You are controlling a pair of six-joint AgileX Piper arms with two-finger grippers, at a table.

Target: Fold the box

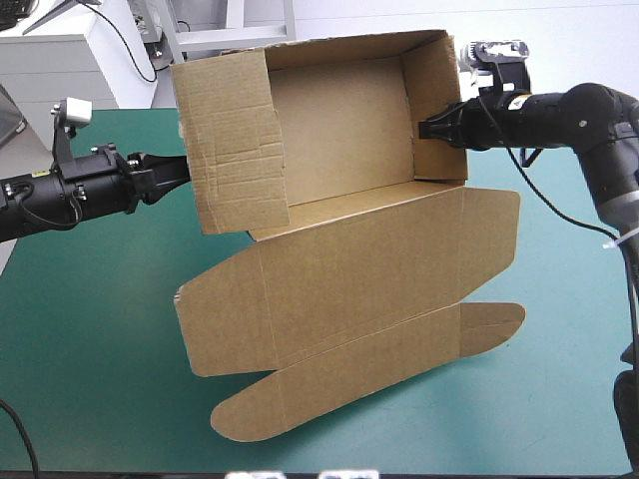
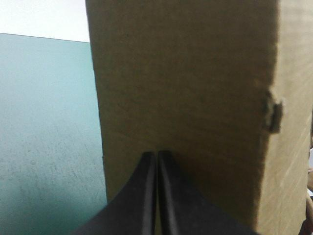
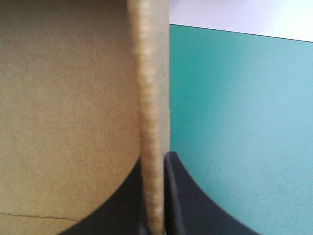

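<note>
R gripper [image 3: 157, 161] nearest: black fingers [image 3: 188, 196] all but shut, pinching box [image 3: 63, 98] wall edge-on betw. them. L gripper [image 2: 156, 154] likewise nearly closed, nothing betw. tips, broad box wall just ahead. Open tray hangs tilted betw. both claws above teal-green cover [image 1: 90, 349], lid [image 1: 349, 269] drooping below.

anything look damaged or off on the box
The box is held tipped up between the left gripper and right gripper, its lid hanging open. The side wall at the left gripper is creased and wrinkled, and the left wrist view shows a small torn nick on a board edge.
</note>
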